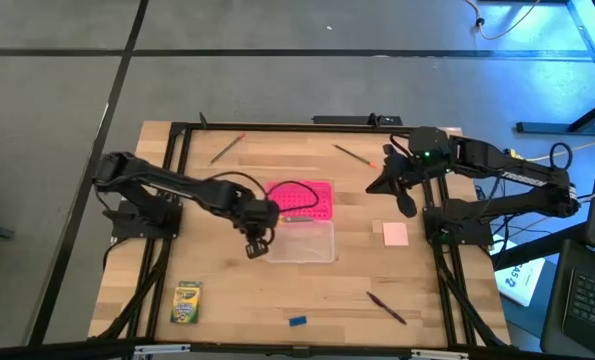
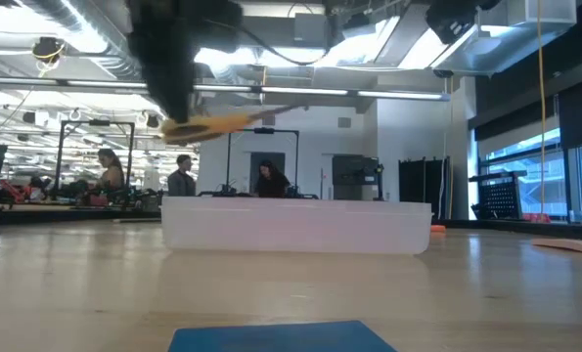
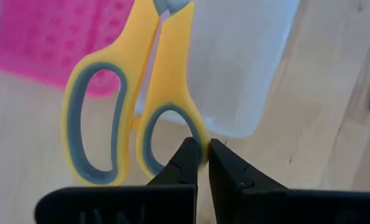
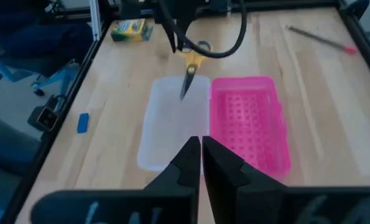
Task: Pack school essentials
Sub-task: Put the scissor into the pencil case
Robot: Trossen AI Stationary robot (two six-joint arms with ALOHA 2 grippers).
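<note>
High view, left claw point(image 1: 258, 246) clamped on scissors point(image 1: 293, 217), blades lengthwise toward clear box point(image 1: 317, 245), right claw point(image 1: 407, 206) together.

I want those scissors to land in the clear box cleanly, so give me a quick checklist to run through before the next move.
1. Left tool shut on the scissors, pinching one handle loop: ok.
2. Scissors lifted clear of the table, hanging blade-down in the right wrist view: ok.
3. Blade tip over the clear box: ok.
4. Box open, pink lid lying beside it: ok.
5. Box free of obstructions inside: ok, nothing visible in it.
6. Right tool shut, holding nothing, back from the box: ok.
</note>
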